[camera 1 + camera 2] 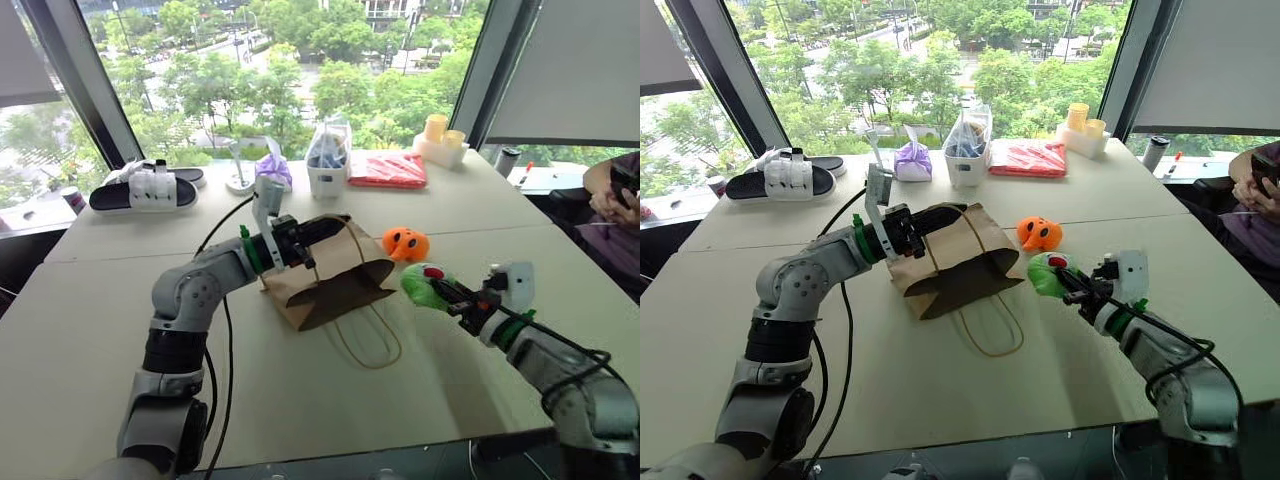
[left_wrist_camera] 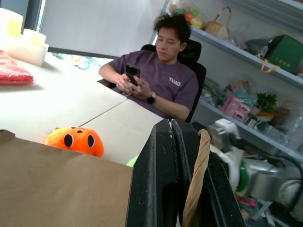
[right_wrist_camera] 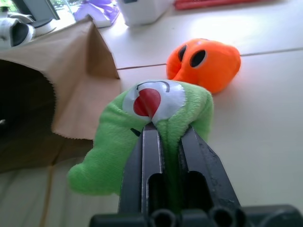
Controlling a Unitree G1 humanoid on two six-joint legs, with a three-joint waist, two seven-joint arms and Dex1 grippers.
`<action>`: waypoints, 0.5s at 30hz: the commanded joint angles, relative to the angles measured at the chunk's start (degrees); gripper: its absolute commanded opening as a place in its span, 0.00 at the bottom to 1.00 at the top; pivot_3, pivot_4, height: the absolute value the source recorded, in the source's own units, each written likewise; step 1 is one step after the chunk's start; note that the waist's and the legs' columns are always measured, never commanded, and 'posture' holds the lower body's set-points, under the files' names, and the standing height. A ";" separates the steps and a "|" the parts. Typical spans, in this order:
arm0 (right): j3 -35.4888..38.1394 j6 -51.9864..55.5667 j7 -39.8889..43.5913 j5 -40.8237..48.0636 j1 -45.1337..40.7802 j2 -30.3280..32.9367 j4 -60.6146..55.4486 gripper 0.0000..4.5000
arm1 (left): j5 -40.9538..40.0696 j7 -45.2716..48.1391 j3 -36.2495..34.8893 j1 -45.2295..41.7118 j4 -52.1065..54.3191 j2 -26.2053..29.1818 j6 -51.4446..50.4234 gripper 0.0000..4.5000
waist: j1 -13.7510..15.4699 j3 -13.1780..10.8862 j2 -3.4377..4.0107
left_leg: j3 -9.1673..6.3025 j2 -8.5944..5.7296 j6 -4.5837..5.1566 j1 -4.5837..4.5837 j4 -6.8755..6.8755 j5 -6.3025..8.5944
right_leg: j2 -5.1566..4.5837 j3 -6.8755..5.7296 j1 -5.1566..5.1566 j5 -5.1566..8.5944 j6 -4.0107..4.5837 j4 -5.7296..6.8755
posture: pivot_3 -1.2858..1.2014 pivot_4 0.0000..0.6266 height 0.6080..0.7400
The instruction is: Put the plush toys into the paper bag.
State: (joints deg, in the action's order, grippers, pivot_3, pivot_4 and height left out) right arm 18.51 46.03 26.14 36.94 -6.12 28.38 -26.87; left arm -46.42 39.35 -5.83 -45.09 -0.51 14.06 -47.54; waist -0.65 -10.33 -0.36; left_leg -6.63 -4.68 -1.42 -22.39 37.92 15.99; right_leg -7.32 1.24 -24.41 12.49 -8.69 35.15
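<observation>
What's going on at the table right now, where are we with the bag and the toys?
The left gripper is shut on a cord handle of the paper bag, which lies on its side with its mouth open toward the robot. The right gripper is shut on the green plush toy, just right of the bag's mouth and not yet inside. The orange plush toy sits on the table behind it.

Bright daylight thru windows (image 1: 250, 70), glare on table (image 1: 300, 390) far side; wrist views' bg soft.
</observation>
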 commanded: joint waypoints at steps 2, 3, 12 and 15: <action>-2.67 6.83 -2.41 9.62 0.71 -1.99 -9.62 0.01 | -2.37 0.41 -1.31 -2.82 -0.20 -0.41 -1.34 0.00 | -0.29 0.00 -0.01 | 0.05 0.03 0.00 0.02 0.02 0.00 | 0.01 0.03 0.00 0.00 0.00 0.02 | 0.52 0.24 1.00; -4.25 7.44 -3.64 9.90 0.22 -3.06 -10.05 0.01 | -2.57 0.51 -1.32 -2.91 -0.22 -0.41 -1.64 0.00 | -0.26 0.00 -0.01 | 0.06 0.04 -0.01 0.04 0.02 -0.01 | 0.02 0.03 0.00 -0.02 0.03 0.02 | 0.52 0.24 1.00; -18.00 -5.35 -13.60 -7.64 -13.28 -15.83 9.63 0.01 | -4.09 -0.02 -1.77 -2.74 0.67 -1.19 -2.46 0.00 | -0.01 0.00 0.00 | 0.06 0.07 -0.08 0.04 0.03 -0.04 | 0.08 0.04 -0.04 -0.04 0.06 0.06 | 0.52 0.24 1.00; -20.34 -7.12 -13.76 -10.62 -17.77 -17.99 14.15 0.01 | -3.72 -0.51 -1.71 -2.32 1.31 -1.35 -1.96 0.00 | -0.11 0.00 0.00 | 0.05 0.07 -0.20 0.01 0.00 -0.11 | 0.09 0.04 -0.08 -0.04 0.07 0.05 | 0.52 0.24 1.00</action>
State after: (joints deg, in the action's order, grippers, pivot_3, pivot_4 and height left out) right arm -1.06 40.91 12.60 27.83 -21.64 11.26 -12.87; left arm -49.34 39.16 -6.50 -47.01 -1.52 12.89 -50.58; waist -0.76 -10.32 -0.36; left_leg -6.59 -4.61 -1.66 -22.38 37.92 15.86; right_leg -7.23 1.28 -24.50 12.45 -8.62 35.20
